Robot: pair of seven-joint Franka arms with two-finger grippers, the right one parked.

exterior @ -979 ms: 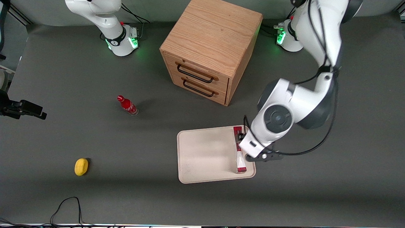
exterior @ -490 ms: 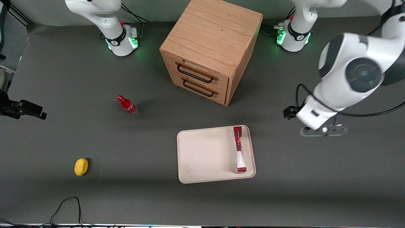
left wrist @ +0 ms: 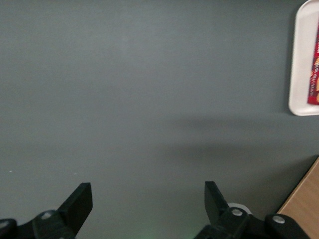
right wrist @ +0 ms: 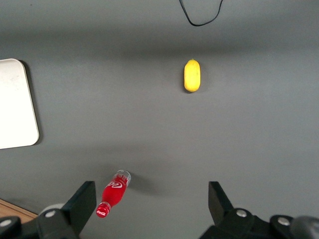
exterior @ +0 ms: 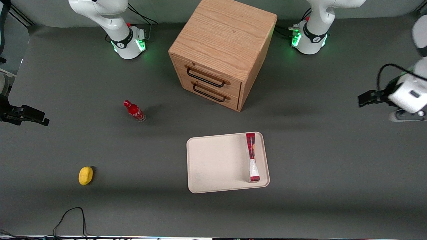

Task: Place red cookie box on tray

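Note:
The red cookie box (exterior: pixel 252 156) lies flat inside the cream-white tray (exterior: pixel 217 163), along the tray's short edge toward the working arm's end of the table. My left gripper (exterior: pixel 405 116) hangs over bare table far toward the working arm's end, well away from the tray. In the left wrist view the gripper (left wrist: pixel 148 191) is open with only grey table between its fingers. A strip of the tray (left wrist: pixel 300 59) with the red cookie box (left wrist: pixel 315 69) on it shows at that view's edge.
A wooden two-drawer cabinet (exterior: pixel 222 53) stands farther from the front camera than the tray. A small red bottle (exterior: pixel 134 111) and a yellow lemon-like object (exterior: pixel 85 175) lie toward the parked arm's end. A black cable (exterior: pixel 68 218) loops at the table's front edge.
My gripper has let go of the red cookie box, lifted off the tray and swung away toward the working arm's end of the table. The box stays on the tray.

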